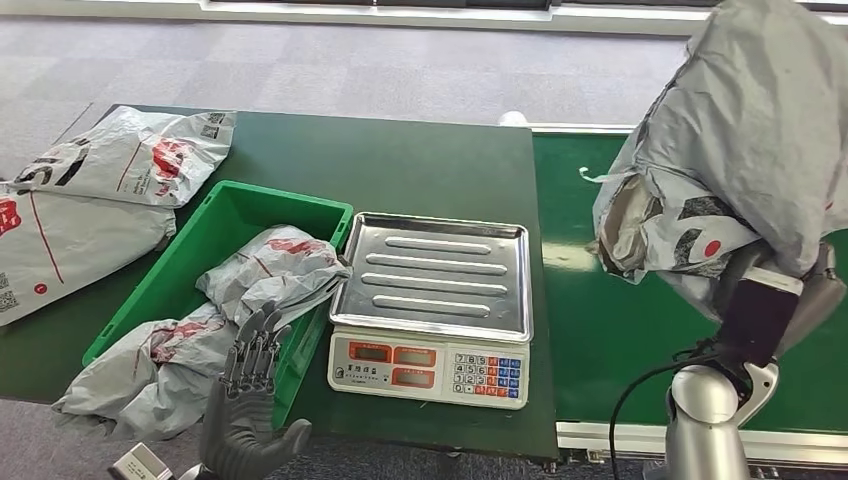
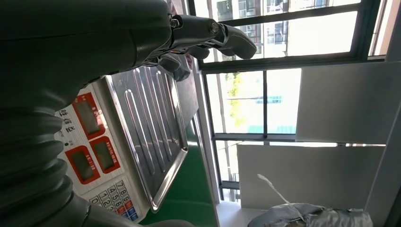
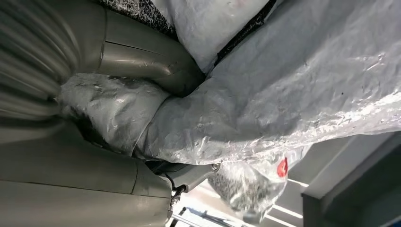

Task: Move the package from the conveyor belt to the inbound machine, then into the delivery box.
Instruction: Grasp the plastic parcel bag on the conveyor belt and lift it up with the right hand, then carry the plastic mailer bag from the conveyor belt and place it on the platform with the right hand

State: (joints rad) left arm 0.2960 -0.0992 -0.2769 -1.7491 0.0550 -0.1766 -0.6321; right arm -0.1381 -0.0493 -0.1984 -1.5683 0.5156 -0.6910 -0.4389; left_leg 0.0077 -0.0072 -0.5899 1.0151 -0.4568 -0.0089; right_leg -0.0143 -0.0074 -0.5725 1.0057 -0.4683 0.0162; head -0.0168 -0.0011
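My right hand holds a large crumpled grey plastic package high above the green conveyor belt, close to the camera. In the right wrist view the grey film is pressed between the thumb and the fingers. The scale with its steel tray stands on the dark green table, left of the belt; its tray is bare. The green delivery box sits left of the scale and holds grey packages. My left hand is raised, fingers apart and holding nothing, at the box's near right corner.
Two more grey mailers lie on the table's far left. One package hangs over the box's near edge. The table's front edge runs just below the scale's keypad. Windows show beyond the table.
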